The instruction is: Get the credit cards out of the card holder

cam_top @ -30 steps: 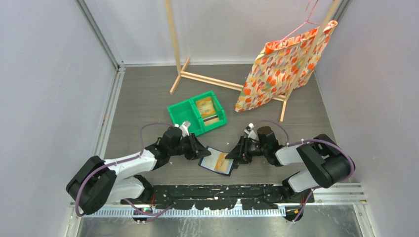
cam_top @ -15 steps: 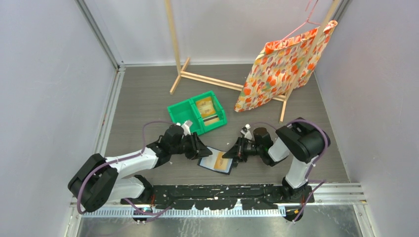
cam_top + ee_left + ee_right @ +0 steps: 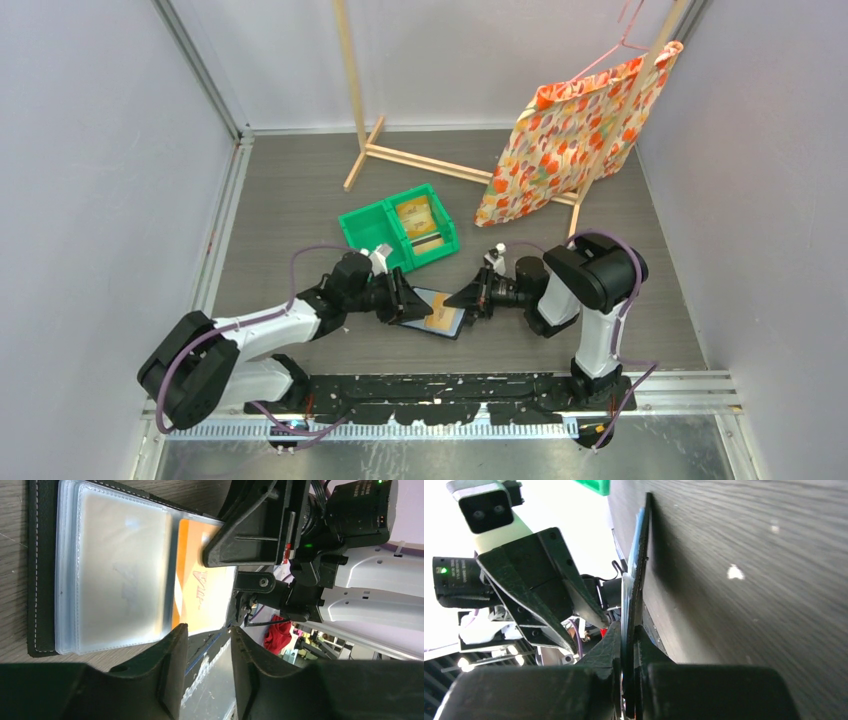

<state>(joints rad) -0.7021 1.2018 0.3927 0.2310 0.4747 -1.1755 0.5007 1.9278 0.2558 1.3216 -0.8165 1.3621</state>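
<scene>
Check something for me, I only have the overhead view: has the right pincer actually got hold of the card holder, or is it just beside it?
Observer: The right wrist view shows the right pincer shut on the thin edge of the card holder, with a dark layer and a pale one between its fingers.
Operator: And the left one?
Observer: In the left wrist view the left pincer stands open at the holder's side edge, with nothing between its fingers.
Operator: Where's the card?
Observer: One orange card shows past the stack of frosted sleeves, at the end by the right pincer.
</scene>
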